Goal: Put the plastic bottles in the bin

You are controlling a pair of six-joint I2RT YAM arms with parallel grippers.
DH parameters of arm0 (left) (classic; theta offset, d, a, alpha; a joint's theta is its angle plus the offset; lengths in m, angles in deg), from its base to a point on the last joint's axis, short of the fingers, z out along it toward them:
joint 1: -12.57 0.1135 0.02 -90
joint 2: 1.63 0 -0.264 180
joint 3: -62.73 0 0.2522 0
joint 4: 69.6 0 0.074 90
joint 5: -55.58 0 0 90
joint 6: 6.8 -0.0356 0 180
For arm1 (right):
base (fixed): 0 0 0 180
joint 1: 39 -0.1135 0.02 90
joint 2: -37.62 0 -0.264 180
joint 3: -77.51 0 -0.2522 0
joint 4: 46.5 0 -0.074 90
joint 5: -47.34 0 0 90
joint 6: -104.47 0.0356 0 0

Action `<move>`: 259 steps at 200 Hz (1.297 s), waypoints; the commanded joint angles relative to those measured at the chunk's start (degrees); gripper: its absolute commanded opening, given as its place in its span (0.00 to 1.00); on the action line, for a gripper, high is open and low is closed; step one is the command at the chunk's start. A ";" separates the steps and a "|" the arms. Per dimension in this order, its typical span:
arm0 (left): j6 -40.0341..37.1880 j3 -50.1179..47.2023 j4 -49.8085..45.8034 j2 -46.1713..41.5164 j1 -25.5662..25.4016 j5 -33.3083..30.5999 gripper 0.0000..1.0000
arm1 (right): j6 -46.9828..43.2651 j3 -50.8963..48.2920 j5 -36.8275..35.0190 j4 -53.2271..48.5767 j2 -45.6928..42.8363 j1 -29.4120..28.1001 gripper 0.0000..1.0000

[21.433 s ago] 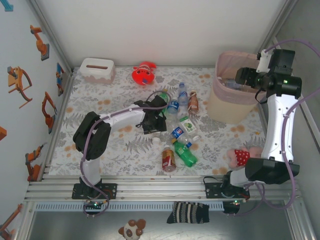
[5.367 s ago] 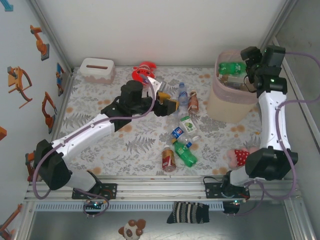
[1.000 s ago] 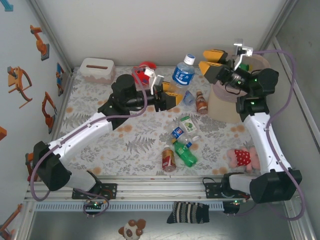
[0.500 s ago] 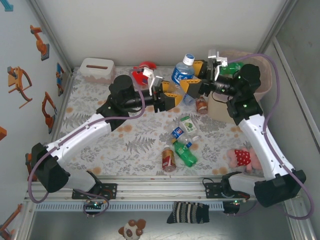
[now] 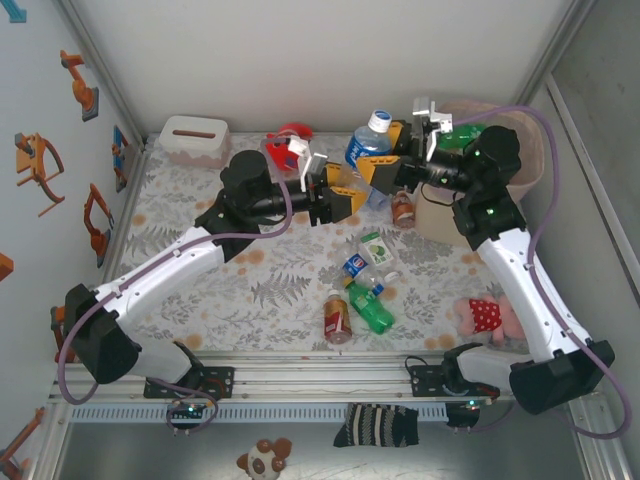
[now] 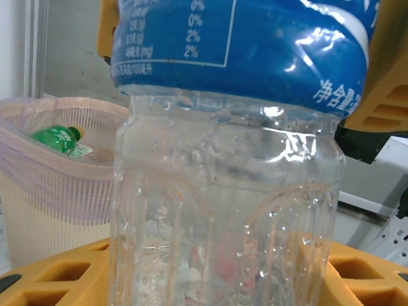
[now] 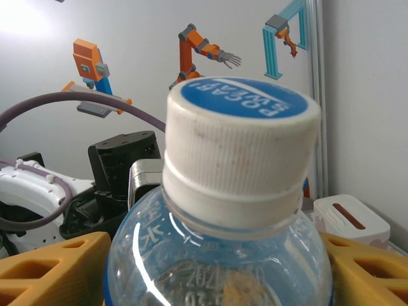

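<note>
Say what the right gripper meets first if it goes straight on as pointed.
The blue-labelled bottle, held up by the left gripper; its top sits inside the right gripper. Whether those fingers touch it is unclear.

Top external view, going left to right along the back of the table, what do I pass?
white tissue box → red plush toy → blue-labelled bottle → pink bin

A bottle (image 5: 366, 150) stood raised between the left end effector (image 5: 344, 192) and right end effector (image 5: 386, 154), left of the bin (image 5: 436, 222). More bottles (image 5: 372, 312) lay on the tabletop (image 5: 200, 250) in front.
</note>
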 commanded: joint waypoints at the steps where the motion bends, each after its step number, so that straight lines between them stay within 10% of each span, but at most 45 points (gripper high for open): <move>1: -1.28 1.52 2.28 -0.07 -0.15 1.08 0.45 | 0.35 2.36 0.06 1.12 0.07 -0.67 0.72; 140: -2.90 -2.47 0.84 -3.62 -0.12 -3.02 0.71 | -9.66 10.35 -13.96 -18.83 -0.11 0.09 0.56; 259: -5.33 -3.22 -2.66 -5.87 -0.15 -4.73 0.72 | -10.33 30.26 -36.59 -49.25 8.21 22.50 0.49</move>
